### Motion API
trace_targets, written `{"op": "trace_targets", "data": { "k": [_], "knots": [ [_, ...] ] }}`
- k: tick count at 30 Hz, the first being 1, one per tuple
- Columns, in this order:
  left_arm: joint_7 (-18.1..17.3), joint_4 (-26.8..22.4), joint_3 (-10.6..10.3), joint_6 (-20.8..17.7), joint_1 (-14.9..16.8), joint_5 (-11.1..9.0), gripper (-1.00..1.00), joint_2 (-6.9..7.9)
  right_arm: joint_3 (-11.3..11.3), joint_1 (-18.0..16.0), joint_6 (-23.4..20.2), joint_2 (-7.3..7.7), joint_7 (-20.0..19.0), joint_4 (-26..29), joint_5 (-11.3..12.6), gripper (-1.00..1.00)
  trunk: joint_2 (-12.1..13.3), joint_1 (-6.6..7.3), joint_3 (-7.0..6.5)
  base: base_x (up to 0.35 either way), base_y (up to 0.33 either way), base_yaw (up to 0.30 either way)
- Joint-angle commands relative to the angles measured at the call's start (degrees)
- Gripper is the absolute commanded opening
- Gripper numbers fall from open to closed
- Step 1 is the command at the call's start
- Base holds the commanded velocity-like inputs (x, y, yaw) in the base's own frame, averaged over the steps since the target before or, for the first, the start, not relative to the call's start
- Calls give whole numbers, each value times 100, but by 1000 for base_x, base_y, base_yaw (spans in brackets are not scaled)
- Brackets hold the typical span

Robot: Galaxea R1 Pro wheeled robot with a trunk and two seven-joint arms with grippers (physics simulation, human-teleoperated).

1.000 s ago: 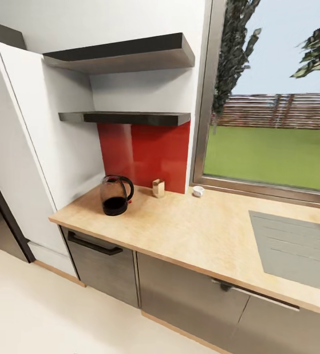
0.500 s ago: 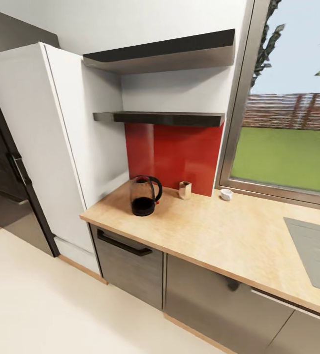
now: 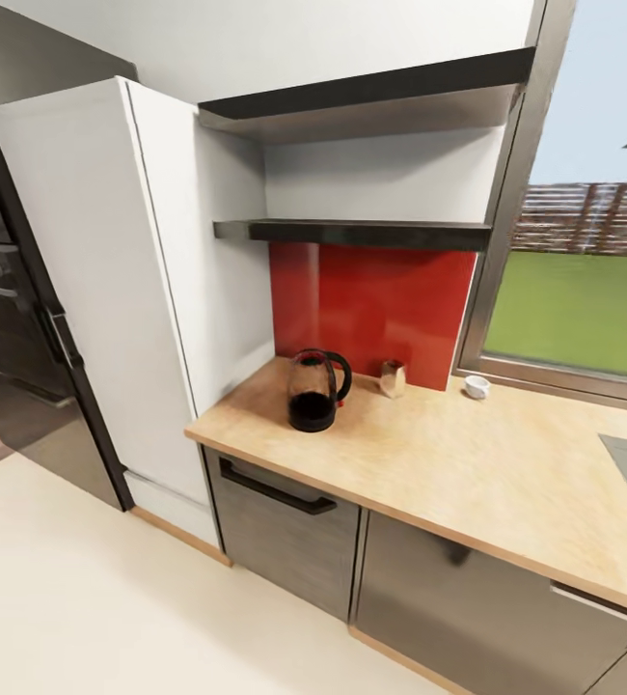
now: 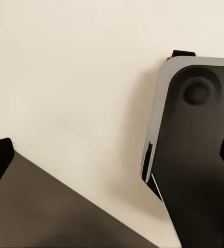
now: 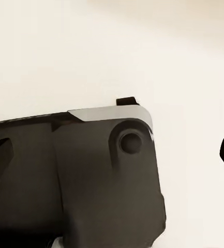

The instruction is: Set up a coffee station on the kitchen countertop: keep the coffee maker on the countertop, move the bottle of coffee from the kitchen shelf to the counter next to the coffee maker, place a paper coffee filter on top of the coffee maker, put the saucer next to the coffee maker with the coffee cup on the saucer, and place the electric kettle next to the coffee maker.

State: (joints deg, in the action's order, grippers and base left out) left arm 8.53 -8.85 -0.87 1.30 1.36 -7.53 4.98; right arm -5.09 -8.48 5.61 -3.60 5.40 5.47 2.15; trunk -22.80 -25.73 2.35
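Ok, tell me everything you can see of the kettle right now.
The kettle is a rounded clear glass body, dark in its lower part, on a black base, with a black looped handle facing the window side. It stands upright on the countertop near its cabinet end, in front of the red backsplash. Nothing touches it but the countertop.

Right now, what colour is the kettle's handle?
Black; the electric kettle shows best in the head view.

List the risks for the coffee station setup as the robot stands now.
1. The rounded glass kettle with black handle stands close to the cabinet end of the light wood-grain countertop, so a careless reach could knock it over.
2. The tiny white cup sits far back by the window frame, so a long reach over the worktop may be needed.
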Motion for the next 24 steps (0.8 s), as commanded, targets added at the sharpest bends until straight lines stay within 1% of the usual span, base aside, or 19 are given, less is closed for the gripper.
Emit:
{"op": "trace_targets", "data": {
  "k": [1,5,6,7,8,10,12,13,15,16,17,19,20,21,22,23,24],
  "knots": [
    [6,3,-11,14,5,-56,100,6,-40,-4,25,-2,-1,173,22,100,-12,-6,13,217,250,0],
    [76,17,-3,10,0,-42,100,43,-28,-4,-5,-21,-4,1406,15,100,-12,-6,13,143,137,0],
    [118,19,-2,10,-3,-41,100,62,15,-4,-9,-31,-7,1688,5,100,-12,-6,13,51,42,0],
    [156,22,-2,10,-5,-38,100,71,116,-4,-7,-57,-7,1931,-14,100,-12,-6,13,33,27,0],
    [182,29,-5,10,-8,-35,100,72,274,-4,-2,-115,-6,2140,-37,100,-12,-6,13,21,17,0],
    [209,50,-23,10,-15,-28,100,73,795,-4,10,-253,-10,2668,-68,100,-12,-6,13,11,9,0],
    [216,60,-34,10,-17,-25,100,73,1035,-4,16,-294,-11,2953,-77,100,-12,-6,13,6,5,0],
    [221,80,-56,10,-33,-24,100,78,1442,-4,20,-338,-19,3623,-82,100,-12,-6,13,2,2,0],
    [220,88,-65,10,-51,-22,100,81,1677,-4,4,-356,-82,4252,-83,100,-12,-6,13,1,1,0],
    [220,89,-66,11,-54,-24,100,81,1712,-4,-2,-359,-116,4401,-83,100,-12,-6,13,0,0,0],
    [220,92,-68,11,-58,-25,100,81,1766,-4,-10,-363,-212,4695,-83,100,-12,-6,13,0,0,0],
    [219,96,-70,11,-62,-25,100,82,1823,-4,-35,-366,-493,5280,-83,100,-12,-6,13,0,0,0],
    [219,99,-70,9,-64,-23,100,82,1842,-4,-93,-368,-719,5724,-83,100,-12,-6,13,0,0,0],
    [219,100,-71,6,-64,-26,100,84,1851,-4,-186,-368,-837,6013,-80,100,-12,-6,13,0,0,0],
    [219,101,-71,4,-65,-24,100,87,1861,-4,-448,-373,-948,6445,-73,100,-12,-6,13,0,0,0],
    [219,101,-71,4,-65,-24,100,88,1865,-4,-565,-374,-974,6588,-71,100,-12,-6,13,0,0,0],
    [219,102,-71,3,-65,-23,100,89,1870,-4,-836,-382,-1021,6892,-66,100,-12,-6,13,0,0,0]
  ]
}}
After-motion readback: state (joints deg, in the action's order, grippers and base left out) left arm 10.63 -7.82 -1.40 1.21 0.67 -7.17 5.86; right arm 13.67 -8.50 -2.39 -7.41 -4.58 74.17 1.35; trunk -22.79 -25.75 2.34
